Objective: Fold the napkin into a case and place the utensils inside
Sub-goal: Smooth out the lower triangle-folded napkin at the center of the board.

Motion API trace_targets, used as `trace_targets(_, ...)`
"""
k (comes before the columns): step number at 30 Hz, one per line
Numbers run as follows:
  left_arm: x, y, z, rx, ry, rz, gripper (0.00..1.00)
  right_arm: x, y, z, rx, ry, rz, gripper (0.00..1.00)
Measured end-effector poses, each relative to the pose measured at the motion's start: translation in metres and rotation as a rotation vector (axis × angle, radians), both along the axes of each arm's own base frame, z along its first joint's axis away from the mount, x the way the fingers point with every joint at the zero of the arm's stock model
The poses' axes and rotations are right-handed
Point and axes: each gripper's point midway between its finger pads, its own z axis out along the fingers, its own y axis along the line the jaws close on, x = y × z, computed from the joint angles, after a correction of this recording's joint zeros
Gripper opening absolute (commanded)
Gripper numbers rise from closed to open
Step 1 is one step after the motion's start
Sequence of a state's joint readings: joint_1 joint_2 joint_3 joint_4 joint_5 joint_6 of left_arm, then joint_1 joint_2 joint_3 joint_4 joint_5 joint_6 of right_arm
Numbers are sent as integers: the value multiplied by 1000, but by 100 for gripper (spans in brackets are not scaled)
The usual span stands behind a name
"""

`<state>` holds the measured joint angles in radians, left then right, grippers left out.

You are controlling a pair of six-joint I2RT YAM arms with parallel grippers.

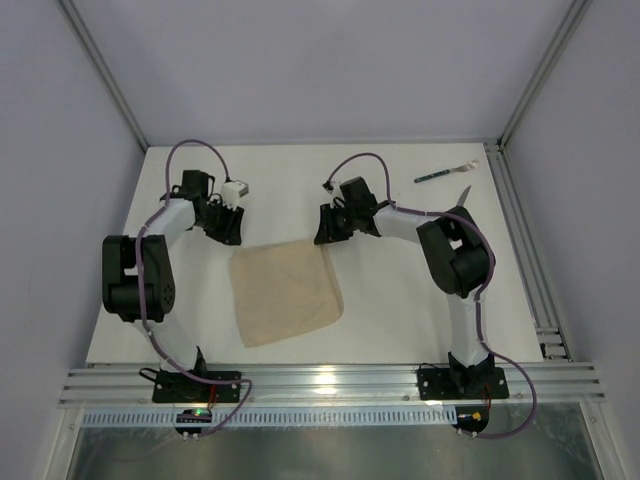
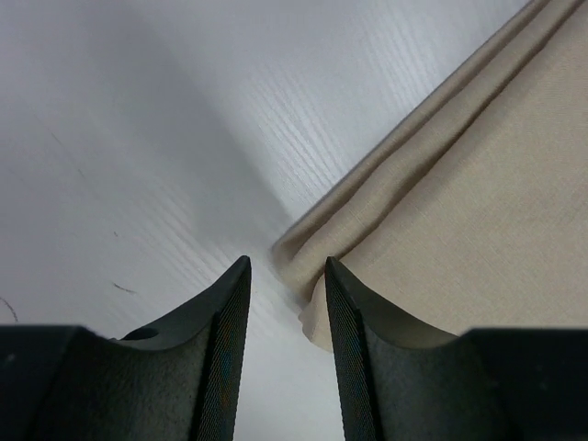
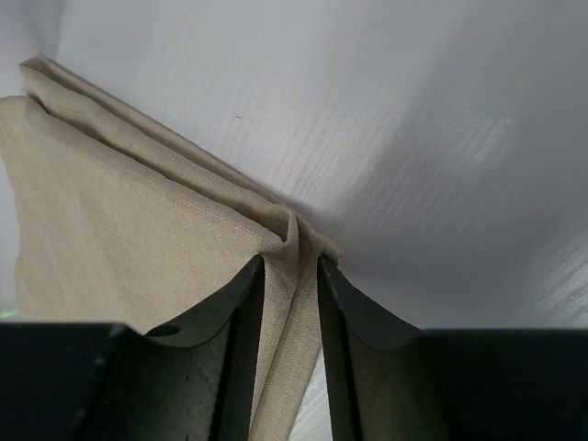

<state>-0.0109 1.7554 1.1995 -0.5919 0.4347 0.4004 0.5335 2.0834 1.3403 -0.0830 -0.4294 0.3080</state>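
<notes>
One folded beige napkin point(image 1: 285, 290) lies mid-table point(image 1: 400, 310). At its far left corner the left gripper point(image 2: 288, 262) has its fingers apart, clutching nothing. At the far right corner the right gripper point(image 3: 290, 259), fingers slightly parted, straddles a raised crease. Beyond, far right, lie the fork point(image 1: 445, 173) and knife point(image 1: 462, 194).

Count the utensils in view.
2. The fork lies at the far right of the table; the knife sits just nearer, partly hidden behind the right arm.
</notes>
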Motion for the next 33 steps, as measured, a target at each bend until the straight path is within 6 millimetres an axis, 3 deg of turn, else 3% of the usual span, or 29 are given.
trace_targets(5, -7, 2, -24, 13, 79, 12, 35, 2, -4, 8, -25, -33, 0, 38)
trace_targets(11, -13, 2, -25, 16, 97, 0, 32, 5, -2, 18, -37, -58, 28, 43)
trace_targets(15, -17, 3, -27, 22, 110, -12, 23, 8, 11, 26, -22, -83, 61, 43)
trace_targets(25, -21, 2, -30, 21, 125, -20, 0, 5, 24, 5, -44, -36, 108, 43)
trace_targets(30, -22, 2, -31, 20, 128, -21, 0, 6, 25, 5, -45, -32, 108, 41)
trace_targets(33, -23, 2, -33, 20, 133, -21, 0, 7, 23, 4, -58, -36, 102, 29)
